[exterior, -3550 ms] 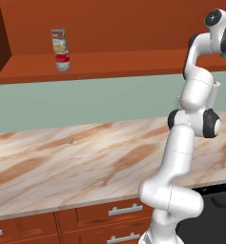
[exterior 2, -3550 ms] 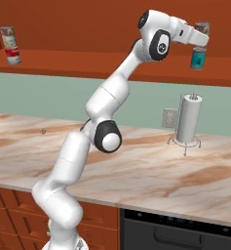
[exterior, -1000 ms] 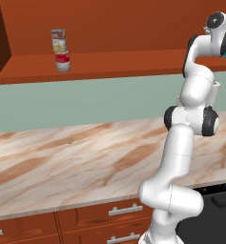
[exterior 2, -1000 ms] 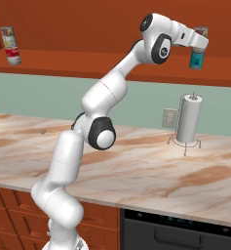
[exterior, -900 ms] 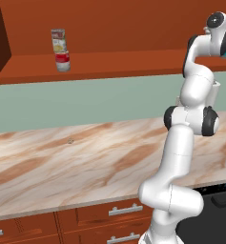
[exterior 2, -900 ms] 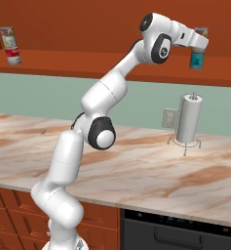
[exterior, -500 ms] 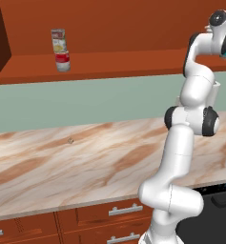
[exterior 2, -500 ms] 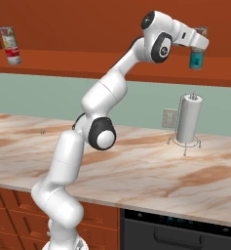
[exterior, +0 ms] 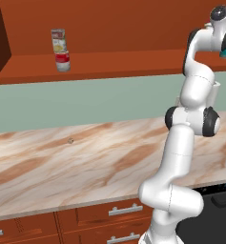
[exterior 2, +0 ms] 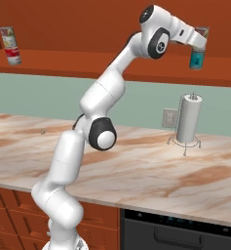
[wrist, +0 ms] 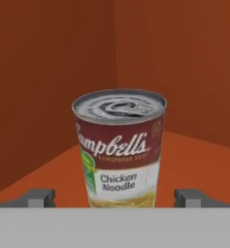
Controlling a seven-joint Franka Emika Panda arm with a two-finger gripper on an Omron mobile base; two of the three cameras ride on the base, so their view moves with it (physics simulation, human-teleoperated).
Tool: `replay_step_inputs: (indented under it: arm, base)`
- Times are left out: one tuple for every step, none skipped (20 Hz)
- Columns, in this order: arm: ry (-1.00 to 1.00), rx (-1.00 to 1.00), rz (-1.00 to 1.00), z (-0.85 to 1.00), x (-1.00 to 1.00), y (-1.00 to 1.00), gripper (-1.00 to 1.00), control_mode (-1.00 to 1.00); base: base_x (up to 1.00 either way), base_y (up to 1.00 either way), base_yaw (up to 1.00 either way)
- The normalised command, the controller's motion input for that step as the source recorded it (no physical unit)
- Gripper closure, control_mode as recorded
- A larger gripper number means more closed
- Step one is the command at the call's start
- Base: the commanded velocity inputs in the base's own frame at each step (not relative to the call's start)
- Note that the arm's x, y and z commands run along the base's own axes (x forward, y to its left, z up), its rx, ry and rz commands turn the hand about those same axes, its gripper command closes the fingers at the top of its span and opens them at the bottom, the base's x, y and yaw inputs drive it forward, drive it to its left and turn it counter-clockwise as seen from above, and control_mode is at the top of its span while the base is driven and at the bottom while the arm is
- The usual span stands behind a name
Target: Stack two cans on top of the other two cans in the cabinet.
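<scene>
step: release second stack | pincer (wrist: pixel 114 197) spread wide either side of the Chicken Noodle can (wrist: pixel 119 145) (on the teal can (exterior 2: pixel 197 59), cabinet (exterior 2: pixel 87 63) ledge) | we withdraw straight, touching nothing

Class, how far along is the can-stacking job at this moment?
Done: a yellow-labelled can sits on the red-and-white can at the left of the shelf. In hand: the open pincer flanks a second can, which appears set on the teal can. Left: back the pincer away without toppling it.
</scene>
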Motion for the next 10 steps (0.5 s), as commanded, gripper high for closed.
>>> replay_step_inputs:
  arm:
    - [0.00, 0.00, 0.00, -0.14, -0.10, 0.25, -1.00, -1.00]
    - [0.00, 0.00, 0.00, -0.20, -0.13, 0.26, -1.00, -1.00]
    - [0.00, 0.00, 0.00, -0.21, -0.16, 0.26, -1.00, -1.00]
    - [0.00, 0.00, 0.00, -0.23, -0.18, 0.28, -1.00, -1.00]
    - [0.00, 0.00, 0.00, -0.25, -0.22, 0.26, -1.00, -1.00]
    - [0.00, 0.00, 0.00, -0.33, -0.25, 0.24, -1.00, -1.00]
    - [0.00, 0.00, 0.00, -0.40, -0.26, 0.24, -1.00, -1.00]
    - [0.00, 0.00, 0.00, -0.51, -0.30, 0.22, -1.00, -1.00]
    - [-0.04, 0.00, 0.00, -0.64, -0.31, 0.20, -1.00, -1.00]
    - [-0.07, -0.04, 0.00, -0.73, -0.30, 0.20, -1.00, -1.00]
  base:
    - [0.00, 0.00, 0.00]
    - [0.00, 0.00, 0.00]
    - [0.00, 0.00, 0.00]
    - [0.00, 0.00, 0.00]
    - [0.00, 0.00, 0.00]
    - [0.00, 0.00, 0.00]
    - [0.00, 0.00, 0.00]
    - [0.00, 0.00, 0.00]
    - [0.00, 0.00, 0.00]
    - [0.00, 0.00, 0.00]
